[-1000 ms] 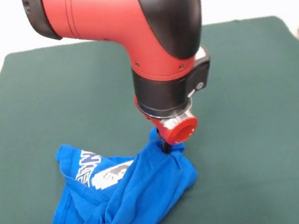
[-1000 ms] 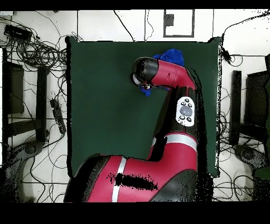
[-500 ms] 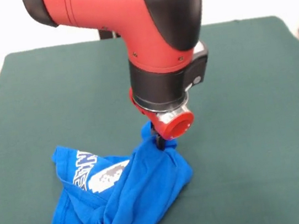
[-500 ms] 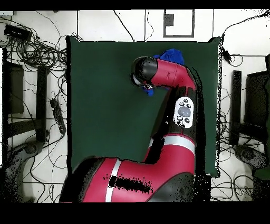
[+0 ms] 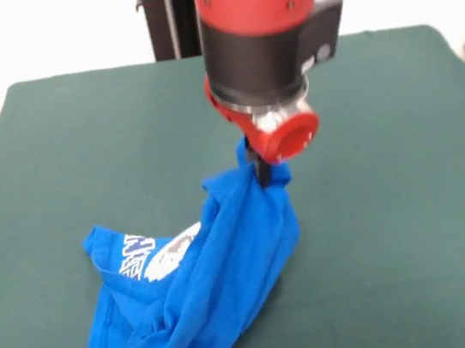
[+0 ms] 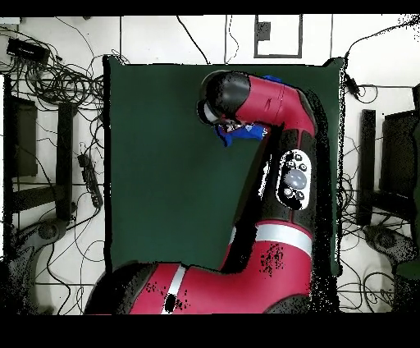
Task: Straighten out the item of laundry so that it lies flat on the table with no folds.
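The item of laundry, a bright blue T-shirt with a white print, hangs crumpled from one pinched corner while its lower part rests bunched on the green table. My gripper is shut on that raised corner, a little above the tabletop, near the table's middle. In the overhead view only a small blue patch of the shirt shows beside the arm; the gripper itself is hidden under the arm there.
The red and black arm covers much of the table's right half in the overhead view. Cables and dark equipment lie on the floor beyond the table's edges. A black post stands behind the table.
The gripper has risen and shifted slightly right, pulling the pinched corner up so the shirt stretches taller; the bunched lower part stayed on the table.
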